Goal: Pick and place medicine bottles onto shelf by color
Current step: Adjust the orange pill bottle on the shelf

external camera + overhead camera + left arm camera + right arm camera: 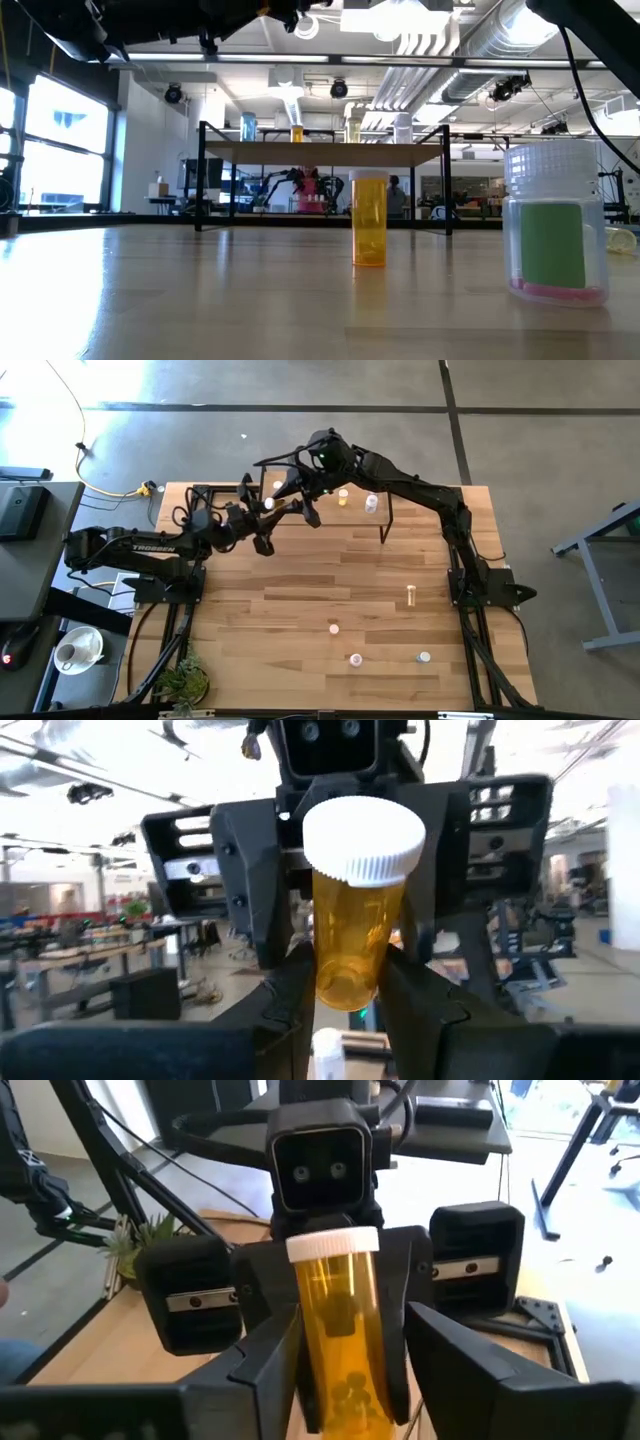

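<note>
An orange medicine bottle (355, 930) with a white cap is held upright in the air between my two grippers, which face each other above the shelf's left part. The bottle also shows in the right wrist view (340, 1330). My left gripper (345, 970) is shut on it. My right gripper (350, 1350) is open, its fingers standing on either side of the bottle and of the left fingers. The shelf (325, 152) carries several bottles standing in a row: pale blue (248, 127), orange (296, 132), yellow (352, 130) and whitish (402, 128). My left gripper pinches the orange bottle's lower body (345, 985) between its two fingers, coming level from the table's left side. The fingers lie across the bottle. The bottle stands upright in the hold, cap (360, 840) up, lifted clear of shelf and table.
Several loose bottles are on the table's near right part: a yellow-orange one (411, 596) lying on its side, an orange-pink one (334, 627), a pinkish one (356, 659) and a pale one (425, 656). The low view shows an orange bottle (369, 218) and a green-labelled one (555, 235) close by.
</note>
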Available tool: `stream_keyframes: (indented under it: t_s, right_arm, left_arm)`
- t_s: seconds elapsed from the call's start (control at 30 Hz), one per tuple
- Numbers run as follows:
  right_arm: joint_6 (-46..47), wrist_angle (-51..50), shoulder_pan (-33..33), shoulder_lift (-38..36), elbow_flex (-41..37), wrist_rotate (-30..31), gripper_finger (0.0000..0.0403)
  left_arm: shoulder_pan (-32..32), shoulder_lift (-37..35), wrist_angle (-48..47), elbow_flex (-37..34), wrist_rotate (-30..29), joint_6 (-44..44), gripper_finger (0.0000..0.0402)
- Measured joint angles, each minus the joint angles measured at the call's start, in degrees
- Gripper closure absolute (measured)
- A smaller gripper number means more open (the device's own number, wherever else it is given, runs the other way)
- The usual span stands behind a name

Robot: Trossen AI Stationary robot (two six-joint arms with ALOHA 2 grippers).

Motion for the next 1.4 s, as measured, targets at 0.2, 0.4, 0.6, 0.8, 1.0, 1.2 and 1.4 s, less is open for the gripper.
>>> stream_keyframes:
  t_s: [0.2,0.4,0.6,0.8,1.0,1.2,1.4]
  right_arm:
    - [-1.5,-4.6,-1.1,-0.3,0.7,2.9,0.0230]
    - [-1.9,-7.3,-2.7,-1.2,0.8,6.0,0.0229]
    - [-6.4,-12.9,-3.8,-1.7,0.8,6.2,0.0229]
    - [-9.9,-17.8,-3.1,-1.6,0.7,6.1,0.0229]
    - [-10.6,-18.4,-0.7,-1.5,-2.4,5.7,0.0229]
    - [-12.6,-17.4,1.6,-1.4,-6.3,5.7,0.0229]
    - [-12.9,-14.3,3.4,-1.4,-9.5,6.4,0.0229]
  left_arm:
    - [0.0,0.0,-2.9,0.0,-5.4,2.0,0.0316]
    - [0.0,0.0,-8.5,0.0,-8.7,2.8,0.0316]
    - [0.0,0.0,-20.5,0.0,-7.1,-3.2,0.0316]
    - [0.0,0.0,-29.5,0.0,-2.3,-8.7,0.0316]
    - [-1.0,0.1,-33.8,0.0,1.3,-11.7,0.0316]
    - [-3.8,1.9,-33.6,0.0,0.6,-11.1,0.0316]
    - [-4.6,3.5,-33.0,0.0,-2.4,-9.1,0.0316]
